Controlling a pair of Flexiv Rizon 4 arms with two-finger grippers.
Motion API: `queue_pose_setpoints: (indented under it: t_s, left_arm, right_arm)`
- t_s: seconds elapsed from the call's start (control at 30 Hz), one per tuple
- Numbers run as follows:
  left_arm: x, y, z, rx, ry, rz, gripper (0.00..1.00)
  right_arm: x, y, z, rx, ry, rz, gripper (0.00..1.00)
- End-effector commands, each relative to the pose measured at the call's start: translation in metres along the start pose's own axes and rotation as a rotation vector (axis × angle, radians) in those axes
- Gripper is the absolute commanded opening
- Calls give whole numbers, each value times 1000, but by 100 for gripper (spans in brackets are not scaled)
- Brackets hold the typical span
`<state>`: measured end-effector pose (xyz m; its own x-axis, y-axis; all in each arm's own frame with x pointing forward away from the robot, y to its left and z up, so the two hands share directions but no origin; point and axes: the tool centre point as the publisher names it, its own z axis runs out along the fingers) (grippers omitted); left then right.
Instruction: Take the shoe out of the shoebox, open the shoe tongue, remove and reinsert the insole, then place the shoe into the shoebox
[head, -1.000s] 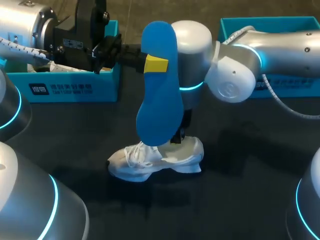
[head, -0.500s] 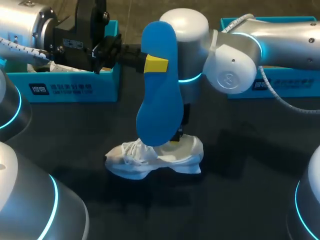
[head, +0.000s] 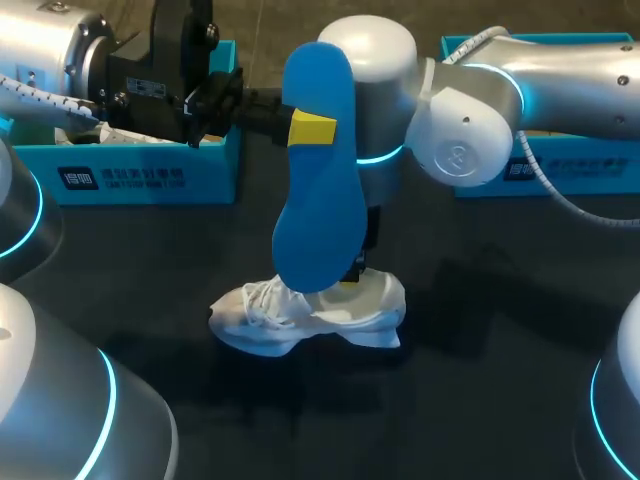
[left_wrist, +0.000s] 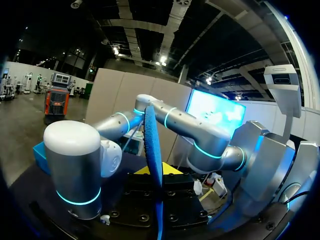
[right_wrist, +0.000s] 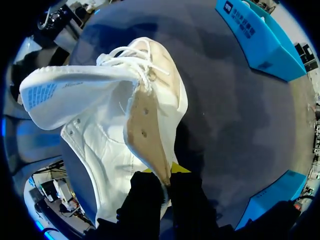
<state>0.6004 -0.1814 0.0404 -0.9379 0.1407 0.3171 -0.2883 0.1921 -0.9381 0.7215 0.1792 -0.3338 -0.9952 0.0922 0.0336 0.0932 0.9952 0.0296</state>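
- Above the table in the head view, my left gripper (head: 305, 128) clamps the blue insole (head: 308, 220) upright, its lower end just over the white shoe (head: 300, 322). My right gripper (head: 354, 272) is down at the shoe's heel. The shoe is held just above the table (head: 480, 400), outside the shoebox (head: 150, 175).
- Left wrist view: my fingers are closed on the insole (left_wrist: 151, 145), seen edge-on. Since I hold it at one spot only, I judge the long blade could pivot or slip when its tip meets the shoe.
- Right wrist view: my right gripper (right_wrist: 166, 182) pinches the tan heel lining of the shoe (right_wrist: 107, 145). That thin pinch might slip; the shoe would then shift, and the insole could snag on the laces (right_wrist: 132, 60).
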Motion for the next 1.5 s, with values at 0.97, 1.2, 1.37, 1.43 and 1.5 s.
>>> queue_pose_setpoints:
  t_s: [0.97, 1.2, 1.37, 1.43, 1.5]
  left_arm:
    - [0, 1, 1, 0, -1, 0, 0]
    - [0, 1, 1, 0, -1, 0, 0]
    - [0, 1, 1, 0, -1, 0, 0]
    - [0, 1, 1, 0, -1, 0, 0]
    - [0, 1, 1, 0, -1, 0, 0]
  right_arm:
    - [11, -35, -21, -139, 13, 917, 0]
    - [15, -39, -18, -136, 72, 1142, 0]
    - [29, -54, -13, -154, 103, 1382, 0]
    - [34, -59, -12, -168, 86, 1461, 0]
    - [39, -65, -10, -207, 110, 1510, 0]
